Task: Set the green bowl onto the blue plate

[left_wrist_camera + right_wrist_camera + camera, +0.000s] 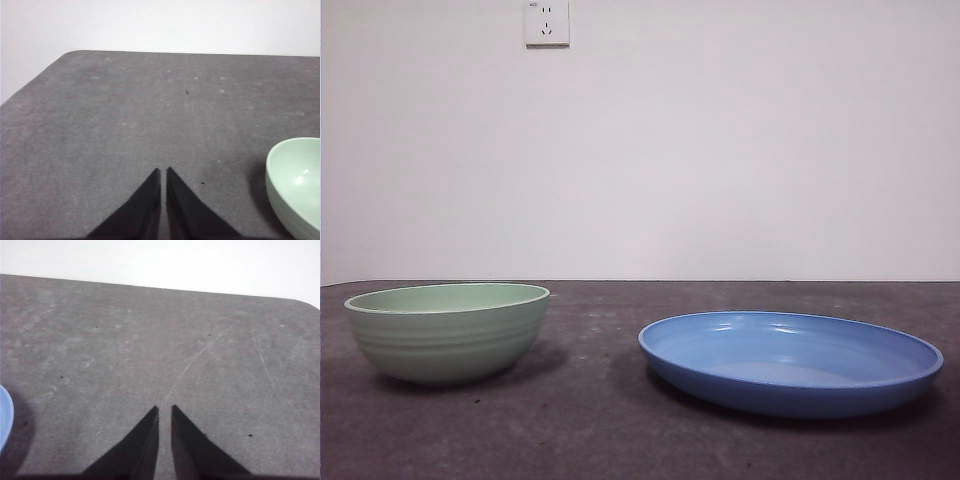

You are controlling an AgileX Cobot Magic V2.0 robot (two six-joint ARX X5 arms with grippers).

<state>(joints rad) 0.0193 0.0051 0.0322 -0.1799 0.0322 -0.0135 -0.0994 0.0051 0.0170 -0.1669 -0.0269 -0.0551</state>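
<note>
Green bowl (447, 331) upright on grey table (600, 400), left side. Blue plate (790, 362) to the right, well apart, empty. Wall socket (547, 22) high on far wall, top cut off. Neither arm seen in front view. Left gripper (163, 172) above bare table, tips nearly together, holding nothing; bowl cut off at frame edge. Right gripper (164, 410) likewise nearly closed, empty; only a sliver of plate (4, 421) visible.

Green bowl (295, 185) cut by left wrist picture's edge, only part showing. Blue plate (4, 415) mere sliver at right wrist picture's edge. Wall socket (547, 22) cropped at top.
</note>
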